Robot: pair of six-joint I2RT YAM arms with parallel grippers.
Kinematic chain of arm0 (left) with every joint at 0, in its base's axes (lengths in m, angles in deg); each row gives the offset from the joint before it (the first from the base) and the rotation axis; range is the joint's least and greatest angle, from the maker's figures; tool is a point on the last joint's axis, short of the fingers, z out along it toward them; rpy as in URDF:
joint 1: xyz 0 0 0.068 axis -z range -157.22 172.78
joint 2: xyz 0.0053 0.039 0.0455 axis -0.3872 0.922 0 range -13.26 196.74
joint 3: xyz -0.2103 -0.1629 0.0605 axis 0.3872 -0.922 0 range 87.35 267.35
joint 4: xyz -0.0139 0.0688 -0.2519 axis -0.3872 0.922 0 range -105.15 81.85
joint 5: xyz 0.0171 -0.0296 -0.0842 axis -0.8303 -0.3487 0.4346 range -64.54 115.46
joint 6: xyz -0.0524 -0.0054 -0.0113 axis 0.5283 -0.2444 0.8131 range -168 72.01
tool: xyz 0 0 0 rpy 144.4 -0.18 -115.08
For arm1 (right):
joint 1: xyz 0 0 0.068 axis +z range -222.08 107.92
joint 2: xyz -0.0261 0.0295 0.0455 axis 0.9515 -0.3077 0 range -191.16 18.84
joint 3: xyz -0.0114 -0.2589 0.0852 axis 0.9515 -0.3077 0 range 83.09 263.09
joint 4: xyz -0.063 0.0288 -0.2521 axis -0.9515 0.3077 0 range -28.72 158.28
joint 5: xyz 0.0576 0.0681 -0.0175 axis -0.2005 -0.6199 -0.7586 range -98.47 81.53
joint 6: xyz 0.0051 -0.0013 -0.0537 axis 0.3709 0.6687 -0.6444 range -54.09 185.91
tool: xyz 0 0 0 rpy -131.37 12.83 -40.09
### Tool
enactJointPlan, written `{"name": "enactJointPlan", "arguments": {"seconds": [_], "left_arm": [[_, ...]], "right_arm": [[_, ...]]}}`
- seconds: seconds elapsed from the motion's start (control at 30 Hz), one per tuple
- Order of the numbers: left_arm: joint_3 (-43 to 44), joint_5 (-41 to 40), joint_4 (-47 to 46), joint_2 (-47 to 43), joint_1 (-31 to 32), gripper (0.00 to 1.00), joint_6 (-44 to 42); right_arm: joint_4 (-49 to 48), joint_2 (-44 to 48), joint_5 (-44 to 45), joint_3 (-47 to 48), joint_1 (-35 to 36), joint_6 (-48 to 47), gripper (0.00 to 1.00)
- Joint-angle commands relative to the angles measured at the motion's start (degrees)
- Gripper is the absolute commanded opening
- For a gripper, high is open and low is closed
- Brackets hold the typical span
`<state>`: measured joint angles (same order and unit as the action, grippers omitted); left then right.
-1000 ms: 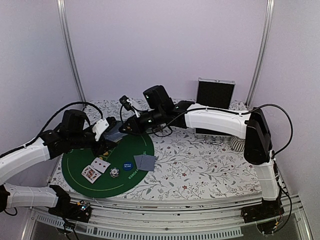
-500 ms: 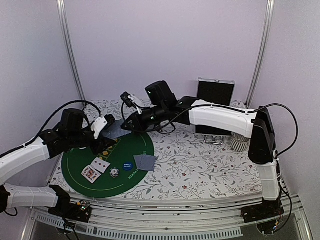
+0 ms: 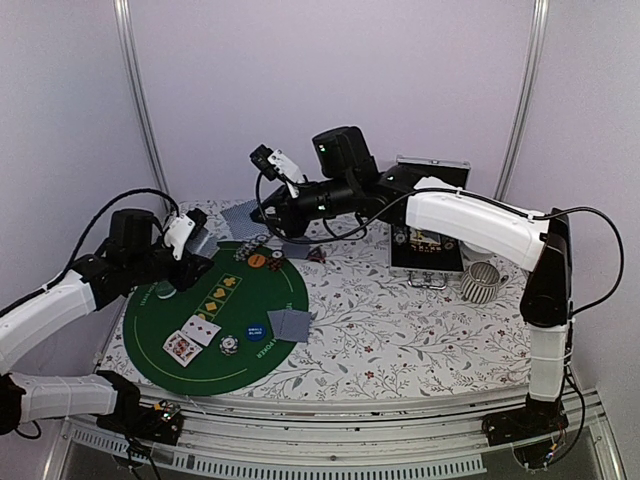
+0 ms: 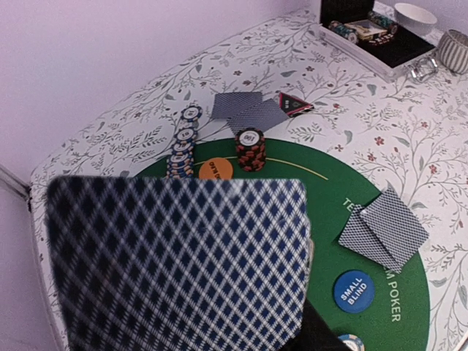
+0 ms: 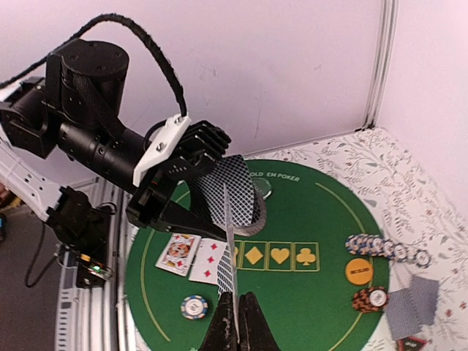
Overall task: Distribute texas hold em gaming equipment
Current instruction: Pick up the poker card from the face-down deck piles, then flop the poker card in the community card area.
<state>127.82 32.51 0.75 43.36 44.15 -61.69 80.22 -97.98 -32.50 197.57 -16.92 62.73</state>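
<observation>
So a second ago the right gripper [image 5: 234, 301] was down at the deck [image 5: 238, 191] that the left gripper [image 3: 193, 245] clamps with its fingers partway apart. Now it's lifted up and back, fingers squeezed tight on a single card [image 5: 228, 241] hanging edge-on over the green mat [image 3: 250, 362], so I'd say a fresh card is drawn and ready to deal. The open hinged case [image 4: 369, 57] far right has some chips [image 4: 342, 29] in it, can't tell what's in the white bowl [image 4: 414, 14] or ribbed cup [image 4: 455, 50]
</observation>
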Motion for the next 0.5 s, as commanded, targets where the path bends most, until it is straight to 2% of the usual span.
{"name": "enactJointPlan", "arguments": {"seconds": [0.0,0.23,0.37,0.47], "left_arm": [[1.57,-4.16,-3.01,-1.52,-2.33,0.42,2.38],[0.96,-7.60,-4.44,-3.22,-4.70,0.43,2.74],[0.82,-7.86,-4.80,-3.66,-5.70,0.43,2.80],[0.84,-7.88,-4.83,-3.53,-6.18,0.43,2.87]], "right_arm": [[-1.91,-2.60,7.00,2.33,0.01,-13.12,0.01],[-14.86,-12.38,13.60,1.72,2.55,-34.87,0.01],[-20.96,-19.99,13.84,2.46,4.75,-49.26,0.01],[-22.46,-25.82,13.88,7.66,5.76,-53.09,0.01]]}}
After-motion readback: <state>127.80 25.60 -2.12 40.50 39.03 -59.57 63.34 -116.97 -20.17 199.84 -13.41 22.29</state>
